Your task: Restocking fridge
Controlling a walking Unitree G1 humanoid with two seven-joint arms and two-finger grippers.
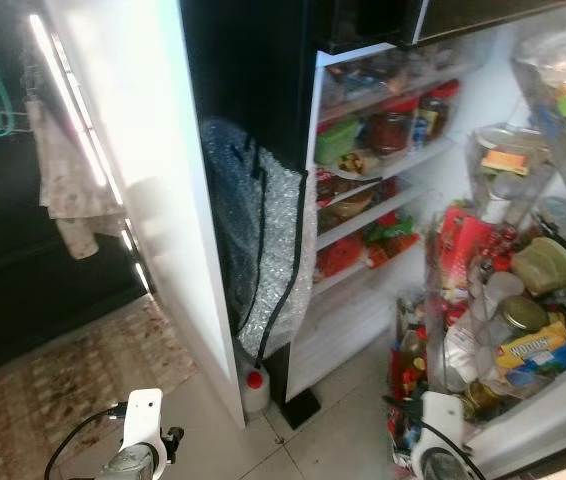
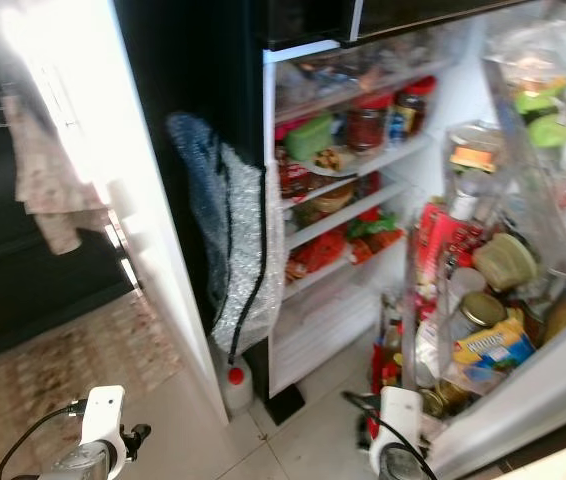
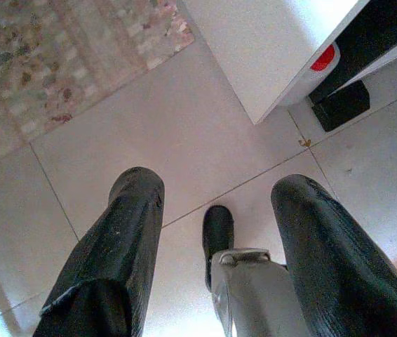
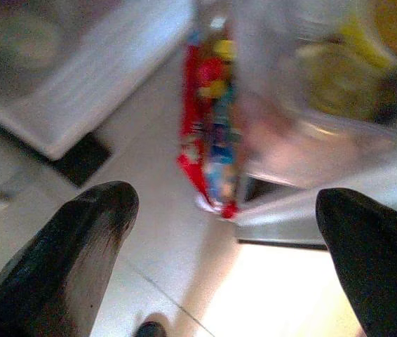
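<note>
Head views, left to right. A patterned beige rug [image 1: 73,375] is lying at about 8 o'clock on the pale tiled floor [image 1: 333,440]. The left gripper [image 3: 212,232] is hanging low over the tiles, its two black fingers [image 3: 114,246] spread apart and holding nothing. At centre, a sheet of clear bubble wrap [image 1: 263,250] is draping down the dark side of the white open fridge [image 1: 383,190], and a small white jug with a red cap [image 1: 254,385] is standing at its foot. The shelves, at 1 o'clock, are carrying red-lidded jars [image 1: 393,125] and a green-lidded tub [image 1: 336,138]. At 3 o'clock the crowded door rack [image 1: 503,300] is holding jars, bottles and a yellow-and-blue packet [image 1: 535,352]. The right gripper [image 4: 226,260] is pointing at the floor below that rack, fingers wide apart and empty, with a red printed packet [image 4: 209,126] ahead of it.

Risks, as judged: no restocking item is in either gripper. The rack is packed tight, so a reaching right arm is likely to knock jars out; the jug and hanging wrap could snag a stepping foot.
</note>
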